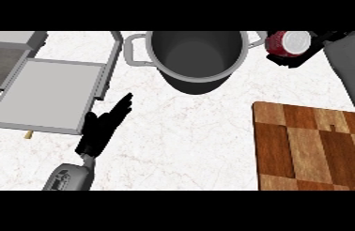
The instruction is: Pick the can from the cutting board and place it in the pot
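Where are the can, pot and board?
can (291, 42), head view, on its pale end.
pot (197, 56), head view, on its inside.
board (305, 145), head view, on its bare top.

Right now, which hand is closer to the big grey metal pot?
Right. The right hand, curled round the red can, is just beside the grey metal pot, at its right handle. The left hand is open at lower left, well below the pot.

Matt grey metal pot (196, 56), chequered wood cutting board (305, 148), marbled counter (187, 141)
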Available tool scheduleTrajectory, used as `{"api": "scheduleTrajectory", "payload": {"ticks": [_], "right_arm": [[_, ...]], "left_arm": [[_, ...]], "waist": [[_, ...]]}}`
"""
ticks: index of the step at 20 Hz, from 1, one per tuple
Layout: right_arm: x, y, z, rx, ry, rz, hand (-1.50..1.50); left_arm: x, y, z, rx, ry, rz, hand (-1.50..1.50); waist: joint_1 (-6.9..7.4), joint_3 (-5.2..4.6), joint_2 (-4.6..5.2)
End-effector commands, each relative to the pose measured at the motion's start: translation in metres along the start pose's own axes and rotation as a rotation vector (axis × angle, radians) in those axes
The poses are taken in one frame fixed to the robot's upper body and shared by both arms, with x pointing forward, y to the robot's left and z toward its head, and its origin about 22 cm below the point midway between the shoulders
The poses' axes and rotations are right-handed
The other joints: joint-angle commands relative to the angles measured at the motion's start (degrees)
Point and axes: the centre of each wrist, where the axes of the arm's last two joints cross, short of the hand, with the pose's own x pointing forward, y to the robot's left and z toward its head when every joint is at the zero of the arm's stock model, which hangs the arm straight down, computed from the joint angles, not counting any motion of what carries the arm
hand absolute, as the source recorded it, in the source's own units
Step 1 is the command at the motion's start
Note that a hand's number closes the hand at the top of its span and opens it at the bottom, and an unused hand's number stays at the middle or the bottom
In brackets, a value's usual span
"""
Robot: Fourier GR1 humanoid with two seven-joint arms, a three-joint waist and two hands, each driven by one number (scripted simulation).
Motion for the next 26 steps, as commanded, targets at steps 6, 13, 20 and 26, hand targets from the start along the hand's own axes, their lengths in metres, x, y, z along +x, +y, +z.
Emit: {"api": "scheduleTrajectory", "payload": {"ticks": [6,13,20,26], "right_arm": [[0.044,0.028,-0.094,0.196,-0.035,0.138,1.5],[0.046,0.092,-0.124,0.289,-0.07,0.334,1.5],[0.058,0.142,-0.147,0.339,-0.01,0.694,1.5],[0.049,0.17,-0.148,0.595,0.337,0.672,1.5]], "left_arm": [[-0.008,0.001,0.0,0.03,0.01,0.018,0.0],[0.0,-0.006,0.002,0.012,0.007,0.007,0.0],[-0.009,0.003,0.004,0.028,-0.001,0.009,0.0],[-0.01,0.001,0.01,0.029,0.024,0.0,0.0]], "waist": [[-1.06,-0.13,-0.33],[-1.44,-0.11,-0.43],[-1.78,-0.19,-0.49],[-1.26,-0.21,-0.49]]}}
